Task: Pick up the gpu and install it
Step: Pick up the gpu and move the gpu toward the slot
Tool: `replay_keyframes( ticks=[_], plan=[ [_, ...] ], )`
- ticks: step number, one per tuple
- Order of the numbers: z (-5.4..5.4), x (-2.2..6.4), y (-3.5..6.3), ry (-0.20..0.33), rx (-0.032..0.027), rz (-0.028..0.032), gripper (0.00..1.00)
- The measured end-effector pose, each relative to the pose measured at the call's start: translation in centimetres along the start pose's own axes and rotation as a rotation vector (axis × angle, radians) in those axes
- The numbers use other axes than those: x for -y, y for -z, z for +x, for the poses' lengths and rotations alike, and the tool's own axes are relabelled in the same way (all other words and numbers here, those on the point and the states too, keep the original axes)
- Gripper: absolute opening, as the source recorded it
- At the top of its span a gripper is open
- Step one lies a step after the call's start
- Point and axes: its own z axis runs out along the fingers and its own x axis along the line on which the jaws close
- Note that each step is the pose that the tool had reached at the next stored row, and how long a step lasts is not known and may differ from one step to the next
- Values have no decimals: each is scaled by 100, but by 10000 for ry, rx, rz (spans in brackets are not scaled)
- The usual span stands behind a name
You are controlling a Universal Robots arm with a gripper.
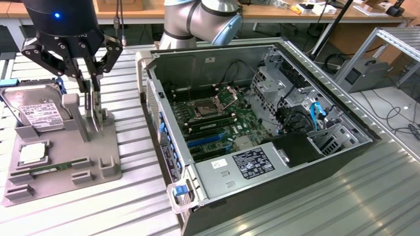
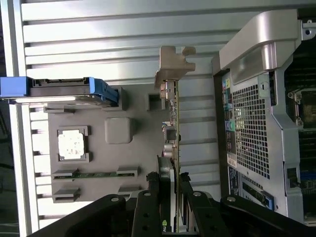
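The table (image 1: pixel 131 206) is a ribbed, silvery metal surface. A grey moulded holder tray (image 1: pixel 105 142) lies flat on it directly beneath the jaws. An open computer case (image 1: pixel 152 93) rests on its side just beside the tray, toward the exterior view's right of the jaws.

silver arm (image 1: pixel 203 19), black end effector (image 1: pixel 92 114)

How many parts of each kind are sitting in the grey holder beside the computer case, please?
gpu: 0
hard drive: 1
processor chip: 1
memory stick: 1
Total: 3
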Motion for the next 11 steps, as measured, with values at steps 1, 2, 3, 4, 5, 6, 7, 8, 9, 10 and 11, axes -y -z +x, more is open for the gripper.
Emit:
replay_keyframes(
  ticks=[1,2,3,4,5,6,7,8,9,10,11],
  plan=[
    [0,0,8,0,1,-1,27],
    [0,-1,18,0,0,-1,27],
    [-1,-1,26,0,0,0,27],
    [-1,-2,42,0,0,-1,27],
    [-1,-3,57,0,0,-1,27],
    [-2,-4,69,0,1,-2,27],
    [-2,-4,87,0,1,-3,27],
    [-2,-5,97,0,0,-4,27],
    [-2,-6,106,0,0,-3,27],
    [-3,-6,120,0,0,-4,27],
    [-3,-7,135,0,0,-5,27]
  ],
)
